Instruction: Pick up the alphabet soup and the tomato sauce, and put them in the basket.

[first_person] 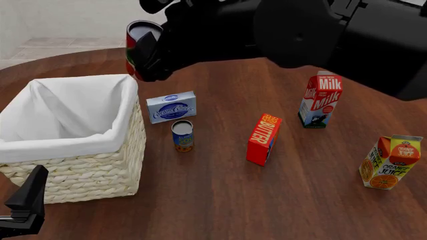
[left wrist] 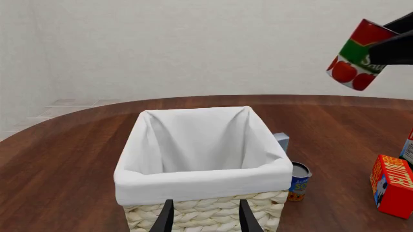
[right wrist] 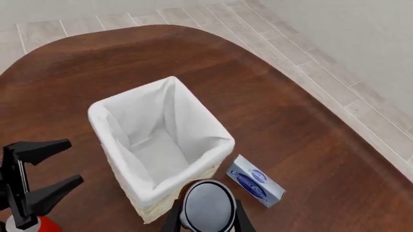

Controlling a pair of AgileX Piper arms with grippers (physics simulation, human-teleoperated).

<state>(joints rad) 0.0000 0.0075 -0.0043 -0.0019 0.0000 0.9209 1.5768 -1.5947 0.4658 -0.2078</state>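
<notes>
Left gripper (first_person: 23, 200) idling spread, empty. Right gripper (right wrist: 205, 215) clenching green-red tomato sauce can (first_person: 139, 49) just beside pale wicker basket (first_person: 87, 165) rim; needing shift over lining, then release. Blue-orange alphabet soup can (first_person: 182, 135) waiting on table.

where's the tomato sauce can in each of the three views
Left wrist view: tomato sauce, upper right, held tilted in the air by the right gripper.
Front view: upper left, in the air just beyond the basket's far right corner.
Right wrist view: bottom centre, only its dark top between the fingers.
Shared landmark: the basket, seen in all three.
</notes>
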